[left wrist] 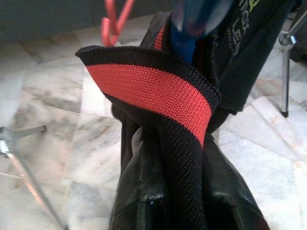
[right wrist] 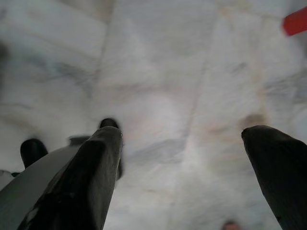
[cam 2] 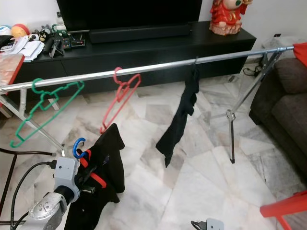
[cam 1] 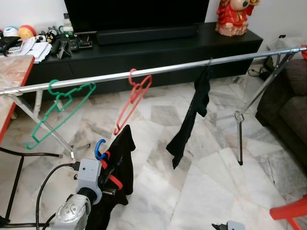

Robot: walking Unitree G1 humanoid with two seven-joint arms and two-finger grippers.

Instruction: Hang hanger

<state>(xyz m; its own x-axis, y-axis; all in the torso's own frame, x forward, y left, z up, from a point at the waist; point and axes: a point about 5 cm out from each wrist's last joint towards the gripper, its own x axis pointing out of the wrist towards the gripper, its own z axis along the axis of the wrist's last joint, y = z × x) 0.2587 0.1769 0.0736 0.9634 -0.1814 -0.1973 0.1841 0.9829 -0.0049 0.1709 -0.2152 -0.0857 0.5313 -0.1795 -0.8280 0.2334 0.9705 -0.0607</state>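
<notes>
A blue hanger point(cam 1: 100, 147) carrying a black garment point(cam 1: 120, 167) with red-and-black ribbed trim was observed below the metal rail point(cam 1: 158, 70), held up by the left gripper point(cam 1: 106, 173) and not yet hooked on. In the head views the blue hook was seen rising just above the gripper's grey wrist housing, with the garment draped down toward the marble floor point(cam 1: 201, 191).

The left wrist view gave detail not available from the head: the ribbed trim point(left wrist: 153, 88) was folded across the fingers point(left wrist: 144, 201), and the fingers were recorded as clamped on the garment and the hanger neck, the blue hook point(left wrist: 192, 24) blurred just beyond.

On the rail, a green hanger point(cam 1: 62, 108) was noted at the left, a red hanger point(cam 1: 134, 98) near the middle, and a hung black garment point(cam 1: 192, 120) further right, all well apart. These were seen in both eye views; only a fragment of the red hanger appeared in the left wrist view.

The right gripper point(right wrist: 187, 177) was recorded low, over bare floor, its fingers spread apart with nothing between them. A black TV cabinet point(cam 1: 158, 48) stood behind the rail.
</notes>
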